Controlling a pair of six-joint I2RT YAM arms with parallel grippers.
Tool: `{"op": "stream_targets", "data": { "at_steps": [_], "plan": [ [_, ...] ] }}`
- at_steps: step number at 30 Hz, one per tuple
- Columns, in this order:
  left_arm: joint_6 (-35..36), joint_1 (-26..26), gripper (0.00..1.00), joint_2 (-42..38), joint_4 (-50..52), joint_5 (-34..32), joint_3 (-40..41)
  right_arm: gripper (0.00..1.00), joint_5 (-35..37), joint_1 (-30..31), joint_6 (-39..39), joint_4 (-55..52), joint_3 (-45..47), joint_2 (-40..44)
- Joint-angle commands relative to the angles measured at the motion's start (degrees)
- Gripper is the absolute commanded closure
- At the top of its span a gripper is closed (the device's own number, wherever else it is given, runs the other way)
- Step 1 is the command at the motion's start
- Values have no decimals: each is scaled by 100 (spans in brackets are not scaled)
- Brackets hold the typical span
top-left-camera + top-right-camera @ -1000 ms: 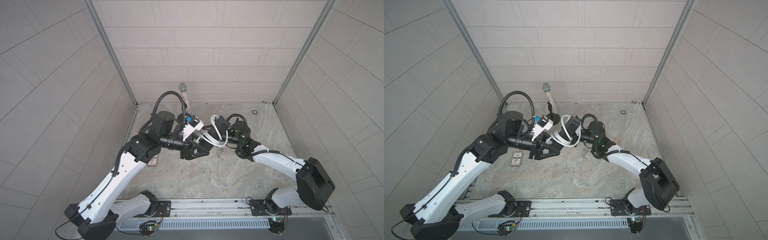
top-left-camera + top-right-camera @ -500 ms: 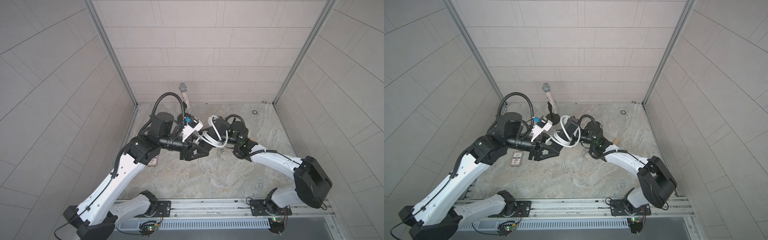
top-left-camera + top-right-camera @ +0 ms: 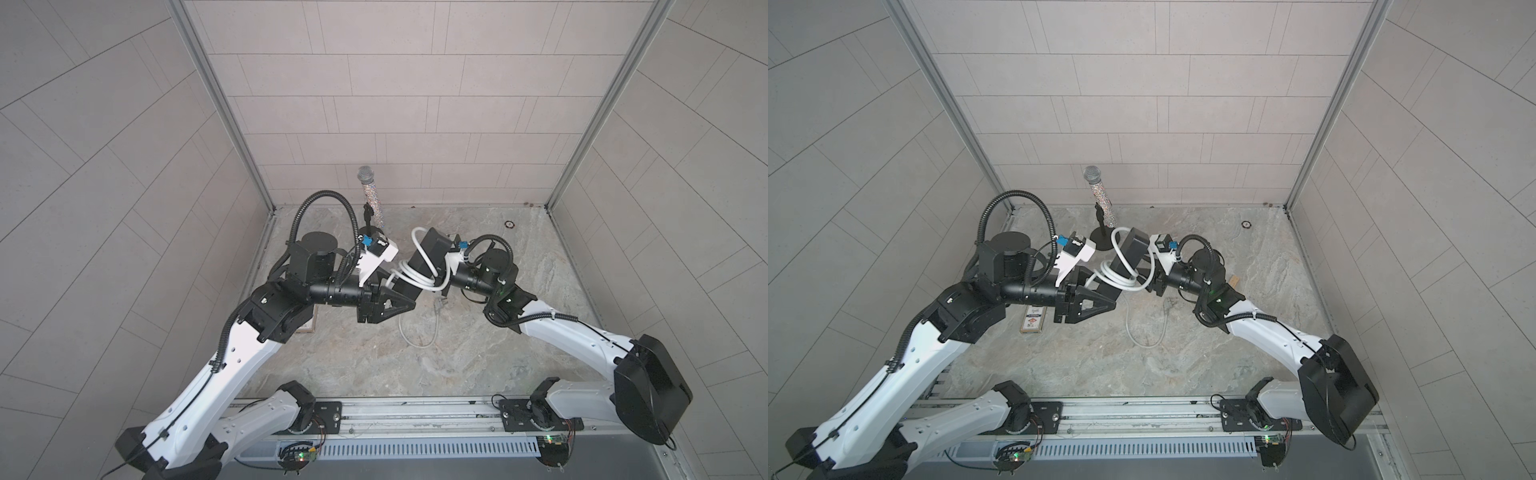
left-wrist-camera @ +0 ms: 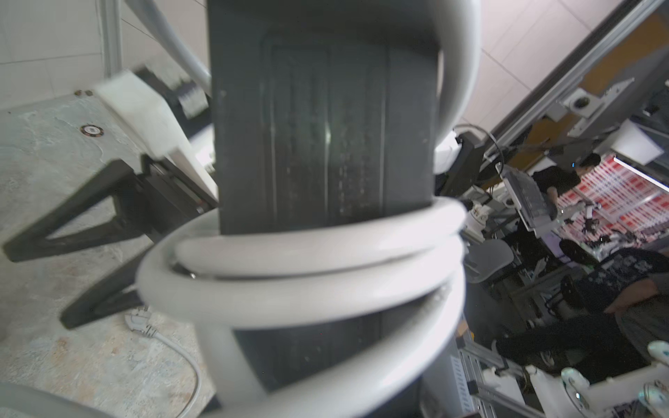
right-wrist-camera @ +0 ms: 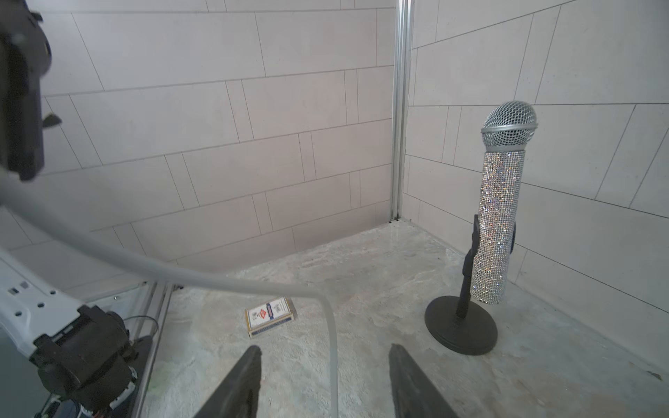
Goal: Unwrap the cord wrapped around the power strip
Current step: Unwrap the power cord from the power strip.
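The power strip (image 3: 432,249) (image 3: 1133,249) is a black bar held tilted above the floor, its plain back filling the left wrist view (image 4: 325,144). My left gripper (image 3: 405,297) is shut on its lower end; its jaws are hidden in the left wrist view. The white cord (image 3: 415,278) (image 4: 307,260) coils loosely around the bar and hangs to a loop on the floor (image 3: 417,338), ending in its plug (image 4: 139,322). My right gripper (image 5: 325,387) is open just behind the strip. One strand of cord (image 5: 333,362) runs between its fingers (image 4: 83,224) without being pinched.
A glittery microphone (image 3: 371,195) (image 5: 499,224) on a round black stand rises at the back. A card deck (image 3: 1032,320) (image 5: 269,316) lies on the floor under my left arm. A small ring (image 3: 509,224) sits at the back right. Tiled walls close three sides.
My right arm has shifted a little right and toward the front. The strip's upper end and its top loop of cord now stand further back. The left arm has barely moved.
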State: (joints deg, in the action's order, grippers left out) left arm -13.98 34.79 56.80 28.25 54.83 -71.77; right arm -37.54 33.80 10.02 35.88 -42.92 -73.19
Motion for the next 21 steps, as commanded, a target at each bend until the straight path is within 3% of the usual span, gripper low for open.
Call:
{"op": "stream_targets", "data": {
  "at_steps": [1, 4, 10, 15, 18, 21],
  "plan": [
    [-1260, -42, 100, -59, -1733, -183, -223, 37, 234, 180, -52, 126, 55, 103],
    [-1800, -42, 100, -77, -2174, -134, -152, 32, 432, 350, 71, 470, -87, -79],
    [-1871, -44, 100, -103, -2119, -8, -79, 26, 579, 715, 169, 959, -673, -658],
    [-1922, -41, 100, -104, -2169, 31, -63, 27, 775, 906, 218, 1268, -1025, -1065],
    [-1968, -42, 100, -133, -2201, 92, -30, 37, 841, 944, 268, 1427, -1146, -1259],
    [-1972, -42, 100, -194, -2201, 109, 7, 66, 928, 944, 302, 1517, -1161, -1341]
  ]
}}
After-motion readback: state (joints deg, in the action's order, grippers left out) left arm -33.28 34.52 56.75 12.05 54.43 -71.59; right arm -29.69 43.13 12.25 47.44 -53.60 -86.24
